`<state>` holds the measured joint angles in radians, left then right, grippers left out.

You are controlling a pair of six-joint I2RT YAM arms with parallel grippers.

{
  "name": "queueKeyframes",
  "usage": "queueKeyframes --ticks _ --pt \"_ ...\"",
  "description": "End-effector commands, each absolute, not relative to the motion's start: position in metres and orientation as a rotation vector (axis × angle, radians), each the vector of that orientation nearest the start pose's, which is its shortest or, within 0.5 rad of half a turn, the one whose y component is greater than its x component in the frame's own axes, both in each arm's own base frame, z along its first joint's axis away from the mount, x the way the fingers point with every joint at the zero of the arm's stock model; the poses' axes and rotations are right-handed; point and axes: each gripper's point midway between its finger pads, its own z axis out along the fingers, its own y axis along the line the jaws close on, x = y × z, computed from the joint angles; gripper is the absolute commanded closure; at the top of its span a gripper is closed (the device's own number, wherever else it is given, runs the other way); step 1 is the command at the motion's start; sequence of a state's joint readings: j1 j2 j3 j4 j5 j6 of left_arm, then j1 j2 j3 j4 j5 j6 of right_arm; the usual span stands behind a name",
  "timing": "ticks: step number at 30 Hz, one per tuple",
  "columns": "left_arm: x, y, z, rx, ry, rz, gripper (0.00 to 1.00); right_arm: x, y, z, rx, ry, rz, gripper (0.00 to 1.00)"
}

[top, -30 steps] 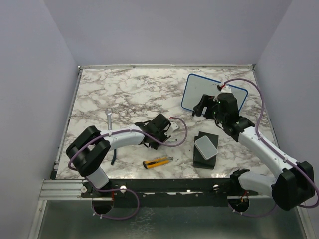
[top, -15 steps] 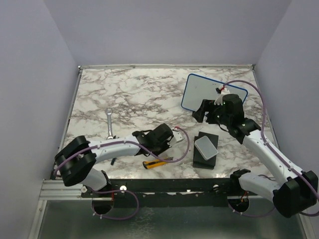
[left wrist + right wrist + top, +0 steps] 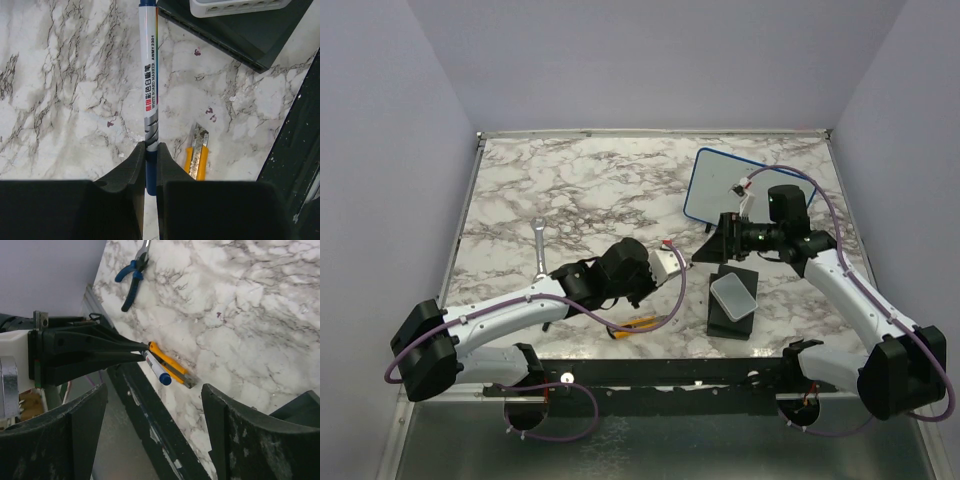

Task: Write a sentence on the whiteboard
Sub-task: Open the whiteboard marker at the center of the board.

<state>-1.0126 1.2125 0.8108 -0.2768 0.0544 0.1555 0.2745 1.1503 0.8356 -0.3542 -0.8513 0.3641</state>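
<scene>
1. Counter (image 3: 570,190): marble-patterned white and grey top that carries all the items below.

2. Whiteboard (image 3: 715,185): white panel in a thin blue frame with rounded corners. It stands tilted at the far right of the counter, face toward the arms.

3. Left tool (image 3: 151,150): black fingers closed together, clamped on the marker. It is held above the counter's near middle and points toward the right arm.

4. Right tool (image 3: 155,395): fingers spread wide with nothing between them. It hangs just in front of the whiteboard's near edge and faces the left tool.

5. Black slab (image 3: 730,318): flat and rectangular, on the near right of the counter.

6. Grey box (image 3: 734,295): pale, with rounded corners, resting on top of the black slab.

7. Wrench (image 3: 541,245): silver, lying flat on the left side of the counter.

8. Pliers (image 3: 132,277): blue-handled, lying on the counter near its left edge.

9. Marker (image 3: 151,75): white barrel with printed label and blue ends, sticking out past the left tool's tips.

10. Utility knife (image 3: 196,157): yellow body, lying on the counter near the front edge, below the marker.
</scene>
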Motion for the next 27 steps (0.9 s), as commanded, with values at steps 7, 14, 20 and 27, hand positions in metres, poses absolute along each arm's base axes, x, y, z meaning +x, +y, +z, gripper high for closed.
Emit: queueKeyframes --ticks 7,14,20,27 --pt "0.157 -0.308 0.155 1.354 1.789 -0.649 0.99 0.192 0.243 0.188 -0.595 2.285 1.541 0.29" --pt "0.152 -0.310 0.151 1.377 1.791 -0.661 0.98 0.181 0.259 0.182 -0.677 2.299 1.583 0.39" --pt "0.145 -0.313 0.143 1.421 1.801 -0.663 0.99 0.177 0.263 0.174 -0.691 2.319 1.586 0.45" --pt "0.146 -0.313 0.141 1.421 1.813 -0.651 0.99 0.173 0.268 0.166 -0.725 2.346 1.588 0.48"
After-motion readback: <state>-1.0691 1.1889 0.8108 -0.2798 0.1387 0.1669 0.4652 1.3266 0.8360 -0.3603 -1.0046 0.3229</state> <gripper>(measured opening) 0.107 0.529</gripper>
